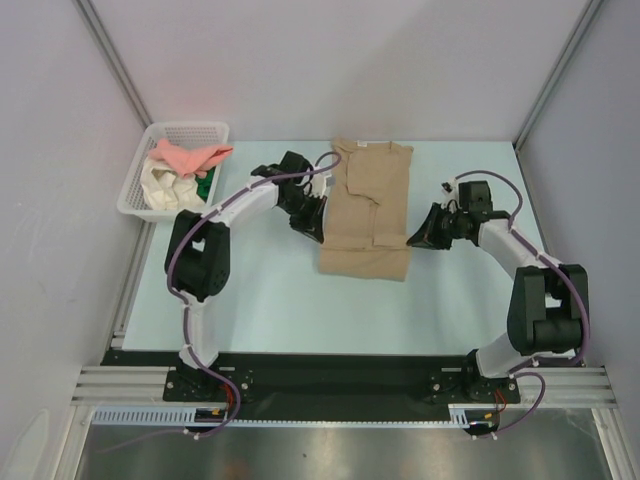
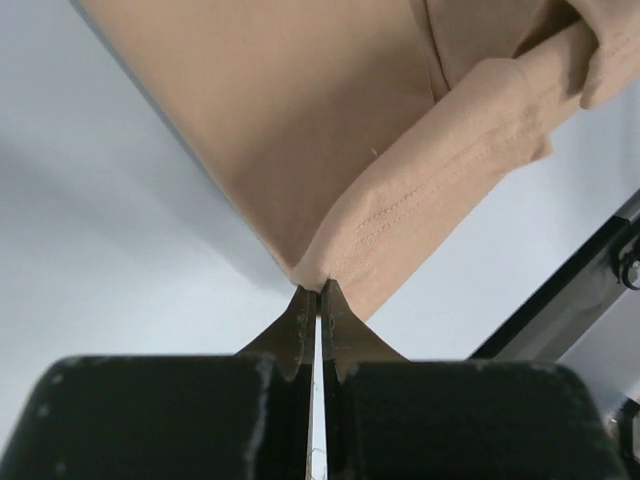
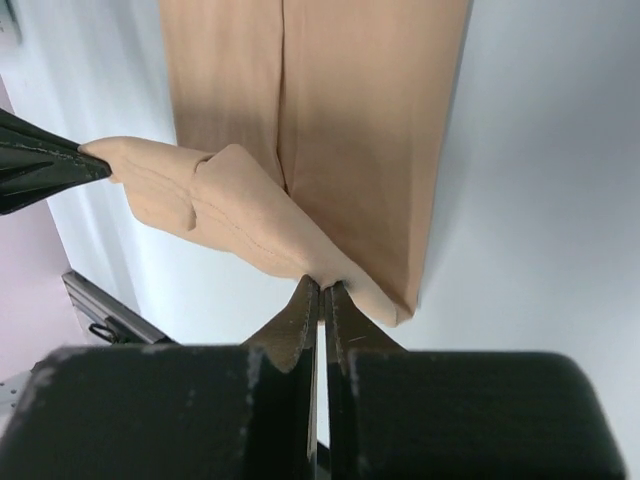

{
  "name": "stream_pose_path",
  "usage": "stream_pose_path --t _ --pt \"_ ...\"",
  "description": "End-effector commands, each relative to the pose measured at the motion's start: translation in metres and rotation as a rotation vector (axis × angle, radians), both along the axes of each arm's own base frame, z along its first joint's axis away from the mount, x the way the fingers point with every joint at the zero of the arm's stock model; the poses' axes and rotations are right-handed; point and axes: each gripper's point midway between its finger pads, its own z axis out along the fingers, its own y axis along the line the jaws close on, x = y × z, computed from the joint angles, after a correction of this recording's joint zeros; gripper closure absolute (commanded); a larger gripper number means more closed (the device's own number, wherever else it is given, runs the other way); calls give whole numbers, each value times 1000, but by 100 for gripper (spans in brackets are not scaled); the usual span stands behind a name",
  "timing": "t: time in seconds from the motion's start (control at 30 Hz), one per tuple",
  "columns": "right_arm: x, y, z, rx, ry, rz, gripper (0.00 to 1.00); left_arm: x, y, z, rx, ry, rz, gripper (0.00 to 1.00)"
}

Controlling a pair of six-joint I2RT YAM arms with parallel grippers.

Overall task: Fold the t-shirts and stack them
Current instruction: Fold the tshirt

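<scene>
We see the tan t-shirt (image 1: 367, 205) lying on the pale table (image 1: 270, 310), in the middle and toward the far side. It is folded lengthwise into a narrow strip with the collar at the far end. The left gripper (image 1: 314, 230) is at the strip's left edge and the right gripper (image 1: 412, 240) at its right edge, both part way up from the near end. In the left wrist view the left gripper (image 2: 318, 300) has its fingers pressed together, pinching a stitched corner of the tan cloth. In the right wrist view the right gripper (image 3: 321, 295) is clamped the same way on the other corner. There the hemmed band runs raised across the shirt to the left gripper's black tip at the left edge. Far left on the table sits a white mesh basket (image 1: 135, 190) holding a salmon-pink shirt (image 1: 190, 157), a cream-white shirt (image 1: 160, 185) and a bit of a green one (image 1: 205, 186). The left arm (image 1: 235, 210) bends between the basket and the tan t-shirt, just beside the basket's near right corner. Each wrist view has its lower part blocked by its own gripper body. Grey walls close the left, right and far sides, and a metal rail (image 1: 340, 385) carries both bases at the near edge.
</scene>
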Motion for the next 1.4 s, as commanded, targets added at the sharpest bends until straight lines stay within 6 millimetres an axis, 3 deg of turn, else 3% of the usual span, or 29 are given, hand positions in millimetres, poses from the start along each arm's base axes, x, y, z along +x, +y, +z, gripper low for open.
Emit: stream_pose_path --t 0.0,0.6,0.67,0.73,0.77,0.8,0.83,0.9,0.93,1.0,1.03,1.1,1.17,1.23,1.3,1.37 --pt "33 -4 11 -23 -98 4 100 24 -1 7 3 -76 -30 100" --pt "102 -2 -1 -87 -155 35 100 96 -13 5 25 -222 -37 100" --pt "112 -4 -5 -104 -166 30 100 108 -14 4 32 -249 -38 98" --pt "121 -3 -5 -121 -188 36 98 117 -17 6 25 -274 -49 88" --pt "124 -6 -5 -138 -193 28 84 119 -18 8 22 -285 -50 77" --pt "127 -9 -7 -157 -195 21 56 121 -17 8 35 -296 -51 46" --pt "130 -13 -4 -175 -205 9 44 123 -16 11 42 -309 -49 39" --pt "132 -22 11 -194 -233 -10 31 123 -8 26 63 -337 -33 29" --pt "129 -24 19 -188 -243 -7 30 116 -2 26 77 -318 -17 23" --pt "109 -25 18 -165 -204 20 30 102 7 47 57 -312 1 17" --pt "98 -24 26 -149 -207 33 31 86 15 37 44 -241 11 16" --pt "61 -14 8 -86 -102 78 33 59 24 42 24 -164 16 16" --pt "36 -4 5 -22 -56 101 35 24 30 26 -2 -19 15 17" --pt "5 3 -18 14 40 100 39 -6 31 15 -44 102 20 18" --pt "-15 7 -33 21 81 106 40 -20 30 4 -68 171 27 18" --pt "-23 9 -41 18 97 112 41 -34 26 -7 -99 253 34 16"
